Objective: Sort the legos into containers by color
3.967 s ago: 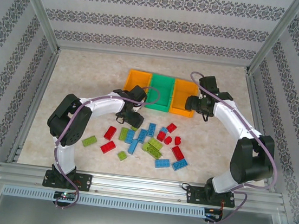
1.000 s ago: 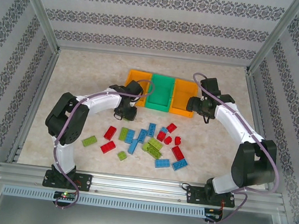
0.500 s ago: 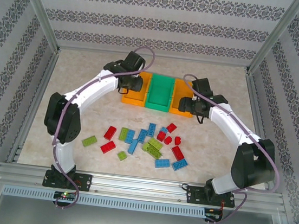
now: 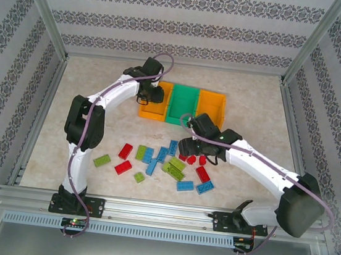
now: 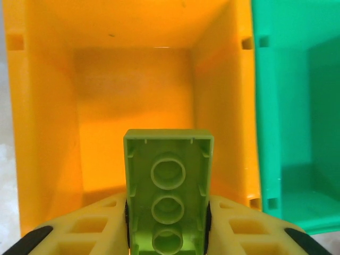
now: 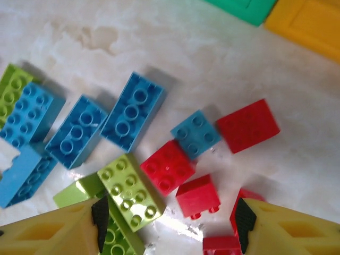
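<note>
My left gripper (image 4: 151, 93) hangs over the left orange container (image 4: 155, 108), shut on a lime green lego (image 5: 168, 186) with its hollow underside toward the camera. The orange bin's floor (image 5: 133, 101) lies bare under it, and the green container (image 5: 289, 106) stands right beside it. My right gripper (image 4: 194, 148) stands open low over the pile of legos (image 4: 166, 161). Between its fingertips (image 6: 171, 228) lie a small red brick (image 6: 197, 195), a larger red brick (image 6: 168, 166) and a lime green brick (image 6: 129, 192). None of them is gripped.
The second orange bin (image 4: 212, 108) sits to the right of the green one (image 4: 182, 107). Blue bricks (image 6: 133, 111) and a small blue one (image 6: 195, 134) lie past the red ones. Stray pieces: lime (image 4: 101, 161), red (image 4: 125, 151), blue (image 4: 185, 186). Metal frame posts border the table.
My left arm has carried the lime green lego from beside the pile up over the left orange bin. The right arm swung from the right orange bin down to the pile.
</note>
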### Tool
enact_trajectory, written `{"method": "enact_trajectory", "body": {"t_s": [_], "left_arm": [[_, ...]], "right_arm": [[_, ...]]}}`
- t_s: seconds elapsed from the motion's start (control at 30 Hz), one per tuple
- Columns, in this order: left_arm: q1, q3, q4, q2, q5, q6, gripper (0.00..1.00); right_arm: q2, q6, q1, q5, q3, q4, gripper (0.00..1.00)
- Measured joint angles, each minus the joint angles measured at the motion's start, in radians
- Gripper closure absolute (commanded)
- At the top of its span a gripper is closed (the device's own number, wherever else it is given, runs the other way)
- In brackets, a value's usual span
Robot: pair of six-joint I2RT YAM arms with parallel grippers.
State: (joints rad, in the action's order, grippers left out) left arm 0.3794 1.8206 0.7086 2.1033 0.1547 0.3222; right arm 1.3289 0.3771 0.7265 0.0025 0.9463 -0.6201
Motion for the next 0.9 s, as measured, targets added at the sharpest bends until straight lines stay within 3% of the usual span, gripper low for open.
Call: {"method": "enact_trajectory", "body": {"t_s": [0.17, 0.4, 0.57, 0.9], "left_arm": [[0.000, 0.018, 0.000, 0.003, 0.023, 0.011, 0.40], [0.000, 0.007, -0.007, -0.003, 0.048, 0.024, 0.29], [0.000, -0.092, -0.029, -0.083, 0.047, 0.028, 0.19], [-0.024, -0.259, -0.069, -0.280, 0.036, 0.042, 0.16]], "right_arm": [[-0.018, 0.046, 0.111, 0.009, -0.042, -0.004, 0.29], [0.044, 0.071, 0.221, 0.036, -0.046, -0.004, 0.24], [0.082, 0.071, 0.260, 0.041, -0.046, -0.004, 0.26], [0.176, 0.058, 0.267, 0.032, -0.042, -0.012, 0.29]]}}
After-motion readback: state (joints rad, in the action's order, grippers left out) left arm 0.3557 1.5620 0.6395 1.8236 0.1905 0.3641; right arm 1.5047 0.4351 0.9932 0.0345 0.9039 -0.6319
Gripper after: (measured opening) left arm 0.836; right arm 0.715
